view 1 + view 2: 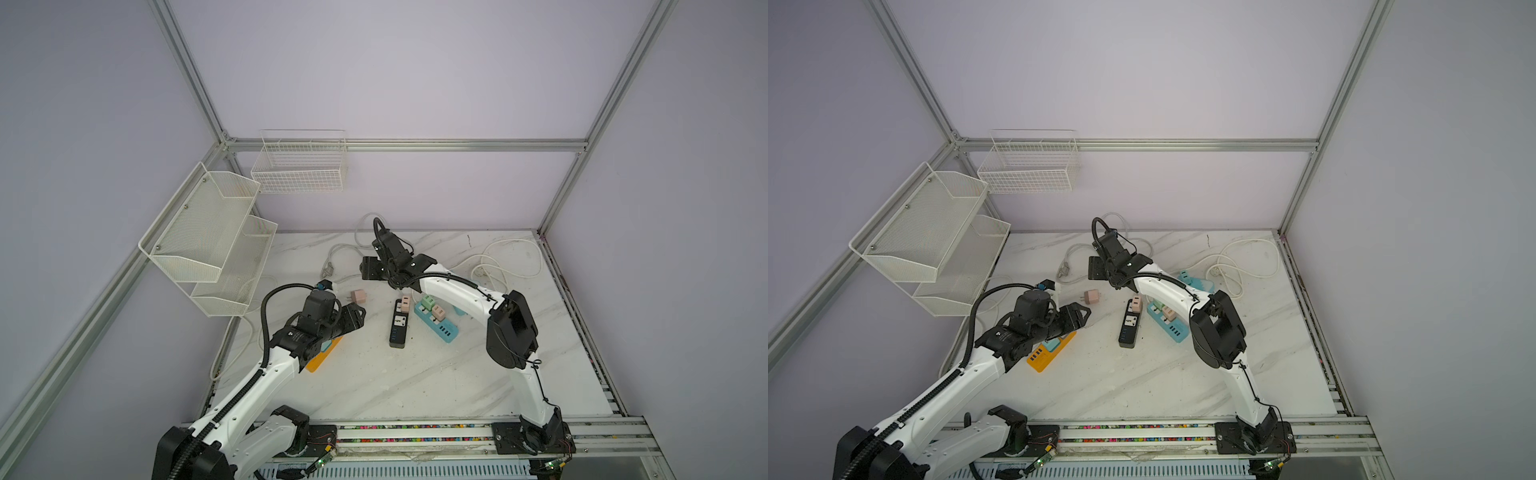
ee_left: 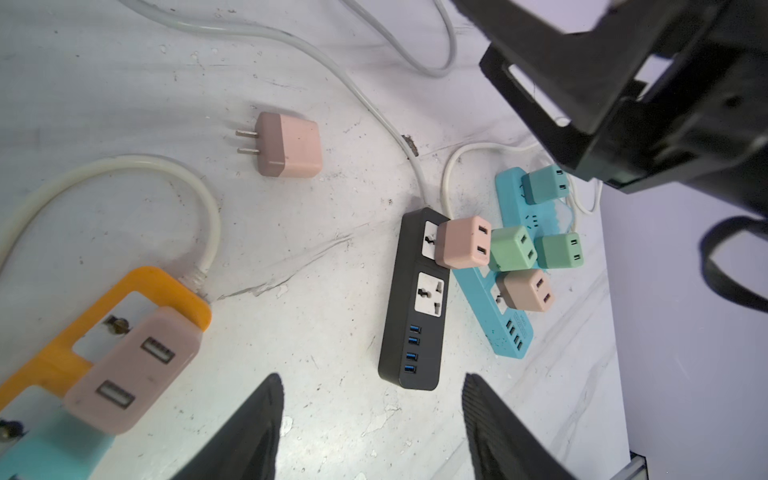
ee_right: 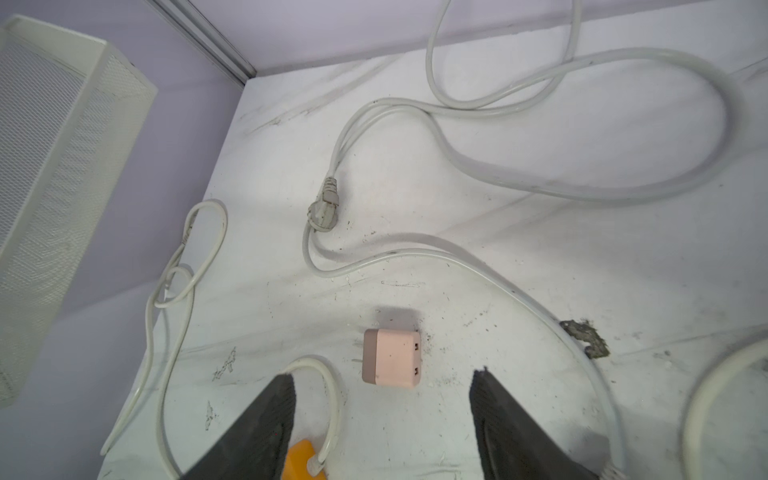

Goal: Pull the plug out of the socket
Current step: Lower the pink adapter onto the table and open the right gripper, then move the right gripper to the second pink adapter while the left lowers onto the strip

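Note:
A loose pink plug [image 1: 357,296] [image 1: 1090,297] [image 2: 291,145] [image 3: 392,363] lies on its side on the marble table, free of any socket. My right gripper [image 1: 368,268] [image 3: 382,374] hangs open just above and behind it, holding nothing. My left gripper [image 1: 357,316] [image 2: 370,380] is open and empty over bare table, close to the orange socket strip [image 2: 137,291] [image 1: 1050,351], which carries a pink plug [image 2: 133,370]. The black socket strip [image 1: 399,324] [image 2: 415,299] holds another pink plug [image 2: 463,247].
A blue socket strip [image 1: 436,322] [image 2: 511,328] beside the black one carries a green plug [image 2: 559,249] and a pink one. White cables [image 3: 582,183] loop over the back of the table, ending in a grey cable plug [image 3: 326,208]. Mesh shelves [image 1: 208,237] hang on the left wall.

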Robot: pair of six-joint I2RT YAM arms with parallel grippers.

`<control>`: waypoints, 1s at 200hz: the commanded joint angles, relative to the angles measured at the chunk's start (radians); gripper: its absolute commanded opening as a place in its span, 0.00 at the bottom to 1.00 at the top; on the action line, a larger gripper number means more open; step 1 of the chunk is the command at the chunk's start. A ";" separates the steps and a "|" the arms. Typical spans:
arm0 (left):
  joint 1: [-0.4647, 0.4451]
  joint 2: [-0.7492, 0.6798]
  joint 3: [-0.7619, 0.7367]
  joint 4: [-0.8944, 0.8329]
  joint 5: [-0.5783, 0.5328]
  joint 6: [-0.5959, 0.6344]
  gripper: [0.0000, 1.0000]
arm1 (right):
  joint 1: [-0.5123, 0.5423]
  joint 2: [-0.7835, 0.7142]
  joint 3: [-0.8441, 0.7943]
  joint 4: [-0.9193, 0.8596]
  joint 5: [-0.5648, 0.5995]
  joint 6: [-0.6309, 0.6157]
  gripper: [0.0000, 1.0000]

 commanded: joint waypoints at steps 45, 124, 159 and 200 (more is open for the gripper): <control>-0.059 0.051 -0.013 0.130 0.090 -0.052 0.71 | -0.002 -0.150 -0.164 -0.196 0.125 0.020 0.74; -0.168 0.182 -0.017 0.218 0.031 -0.066 0.72 | -0.003 -0.210 -0.354 -0.181 0.137 0.107 0.77; -0.187 0.233 -0.029 0.278 0.031 -0.088 0.72 | -0.002 -0.194 -0.391 -0.164 0.151 0.153 0.78; -0.192 0.274 -0.058 0.344 0.020 -0.117 0.69 | -0.002 -0.175 -0.404 -0.152 0.173 0.175 0.78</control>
